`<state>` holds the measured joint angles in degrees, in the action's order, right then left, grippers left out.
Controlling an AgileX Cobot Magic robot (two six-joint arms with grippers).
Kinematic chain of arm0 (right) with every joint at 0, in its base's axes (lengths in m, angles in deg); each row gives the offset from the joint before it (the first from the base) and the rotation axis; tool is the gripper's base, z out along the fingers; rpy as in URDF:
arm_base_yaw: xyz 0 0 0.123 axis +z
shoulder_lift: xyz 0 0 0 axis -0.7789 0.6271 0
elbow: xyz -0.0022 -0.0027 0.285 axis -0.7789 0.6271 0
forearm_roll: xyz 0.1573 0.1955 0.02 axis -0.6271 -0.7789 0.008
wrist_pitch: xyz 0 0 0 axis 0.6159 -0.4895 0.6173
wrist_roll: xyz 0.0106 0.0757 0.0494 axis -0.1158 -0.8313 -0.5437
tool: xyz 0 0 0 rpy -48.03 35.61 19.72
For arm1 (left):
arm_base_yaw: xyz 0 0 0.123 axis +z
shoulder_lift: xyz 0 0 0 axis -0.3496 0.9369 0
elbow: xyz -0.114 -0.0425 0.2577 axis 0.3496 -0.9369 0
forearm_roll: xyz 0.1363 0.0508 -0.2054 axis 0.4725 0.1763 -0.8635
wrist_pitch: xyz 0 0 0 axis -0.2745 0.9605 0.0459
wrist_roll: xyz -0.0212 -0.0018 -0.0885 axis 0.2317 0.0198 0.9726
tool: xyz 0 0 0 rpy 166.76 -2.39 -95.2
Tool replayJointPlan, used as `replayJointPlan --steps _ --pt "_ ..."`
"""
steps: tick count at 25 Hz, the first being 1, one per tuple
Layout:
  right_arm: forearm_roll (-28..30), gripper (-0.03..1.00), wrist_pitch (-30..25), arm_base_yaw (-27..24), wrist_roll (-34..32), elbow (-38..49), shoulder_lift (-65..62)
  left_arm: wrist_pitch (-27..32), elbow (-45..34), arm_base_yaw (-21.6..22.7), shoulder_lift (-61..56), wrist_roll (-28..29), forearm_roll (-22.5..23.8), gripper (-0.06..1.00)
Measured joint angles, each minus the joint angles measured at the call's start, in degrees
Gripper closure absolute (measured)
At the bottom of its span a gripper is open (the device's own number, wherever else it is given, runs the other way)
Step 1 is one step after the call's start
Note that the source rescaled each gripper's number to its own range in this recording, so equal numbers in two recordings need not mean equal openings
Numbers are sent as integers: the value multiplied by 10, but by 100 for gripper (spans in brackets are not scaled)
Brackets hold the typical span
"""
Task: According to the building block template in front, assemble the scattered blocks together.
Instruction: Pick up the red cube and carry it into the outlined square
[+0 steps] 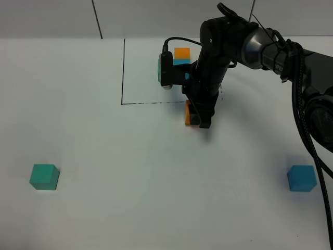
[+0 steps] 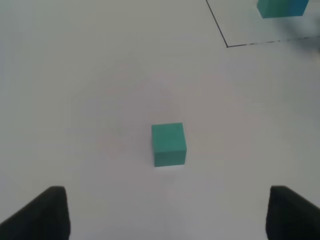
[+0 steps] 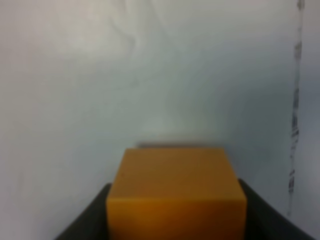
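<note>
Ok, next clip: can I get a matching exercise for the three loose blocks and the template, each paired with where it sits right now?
Things:
1. orange block
2. teal-green block
3. blue block
4. template

Places:
A. alone on the table, near right in the high view
B. inside the black drawn frame
C. clamped in the right gripper, at the frame's near line
D. alone on the table, near left in the high view

Pairs: 1-C, 2-D, 3-A, 4-B
</note>
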<state>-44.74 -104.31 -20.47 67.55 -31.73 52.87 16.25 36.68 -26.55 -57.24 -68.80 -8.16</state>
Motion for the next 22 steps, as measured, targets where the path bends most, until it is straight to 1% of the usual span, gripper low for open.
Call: replayJointPlan --steps 8,22 --pt "17 95 -9 0 0 0 2 0 0 0 0 0 0 16" --pt "15 95 -11 0 -1 -1 16 0 0 0 0 0 0 16"
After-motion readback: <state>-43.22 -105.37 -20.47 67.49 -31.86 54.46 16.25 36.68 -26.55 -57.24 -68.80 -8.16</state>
